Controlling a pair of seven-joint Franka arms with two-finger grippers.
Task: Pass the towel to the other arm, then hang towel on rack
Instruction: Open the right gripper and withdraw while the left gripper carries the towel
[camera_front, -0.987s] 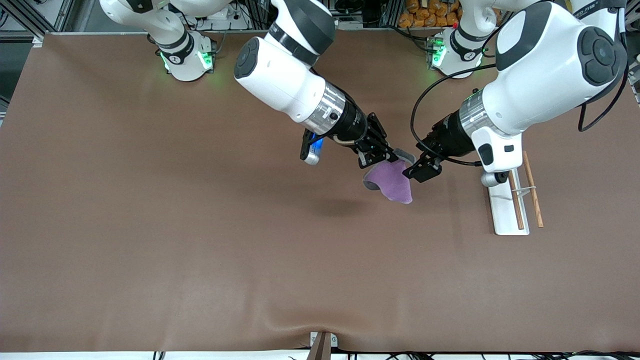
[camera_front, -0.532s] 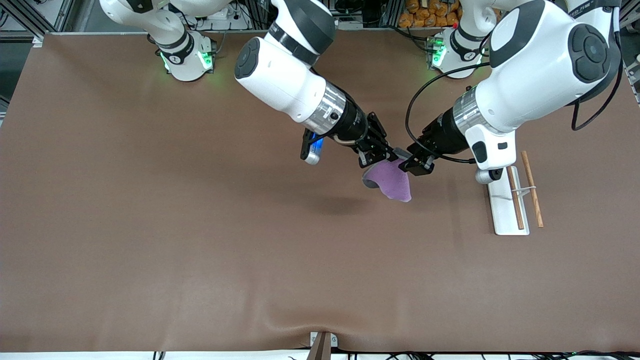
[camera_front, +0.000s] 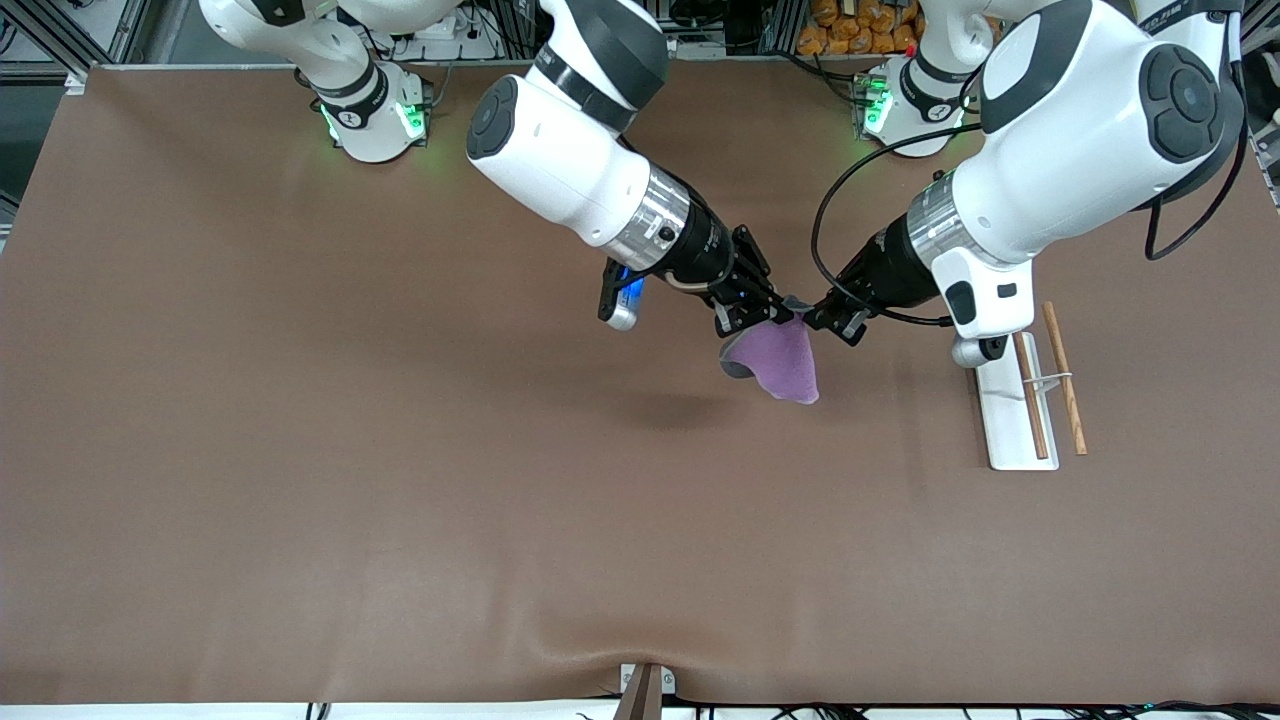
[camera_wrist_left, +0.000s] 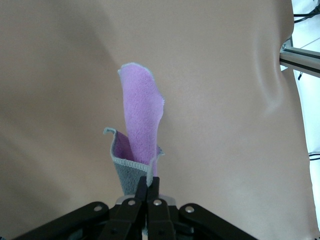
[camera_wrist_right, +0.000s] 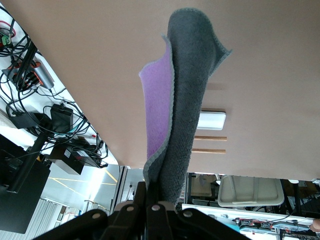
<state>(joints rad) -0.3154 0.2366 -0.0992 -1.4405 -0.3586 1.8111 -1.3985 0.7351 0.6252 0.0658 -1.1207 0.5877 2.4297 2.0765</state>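
Observation:
The purple towel (camera_front: 782, 362) with its grey reverse hangs in the air over the middle of the brown table, and both grippers pinch its top edge. My right gripper (camera_front: 772, 313) is shut on the folded towel (camera_wrist_right: 185, 100). My left gripper (camera_front: 815, 316) meets it from the left arm's end and is shut on a grey corner of the towel (camera_wrist_left: 142, 120). The rack (camera_front: 1012, 425), a white plate with two wooden rods, stands on the table toward the left arm's end, under the left arm's wrist. It also shows small in the right wrist view, as the rack (camera_wrist_right: 212, 121).
Both arms' bases (camera_front: 375, 115) stand along the table's edge farthest from the front camera, with cables and stored items past that edge. A small metal bracket (camera_front: 645, 688) sits at the table's edge nearest the camera.
The left gripper shut on the towel's top edge. The right gripper stayed still, shut on the towel.

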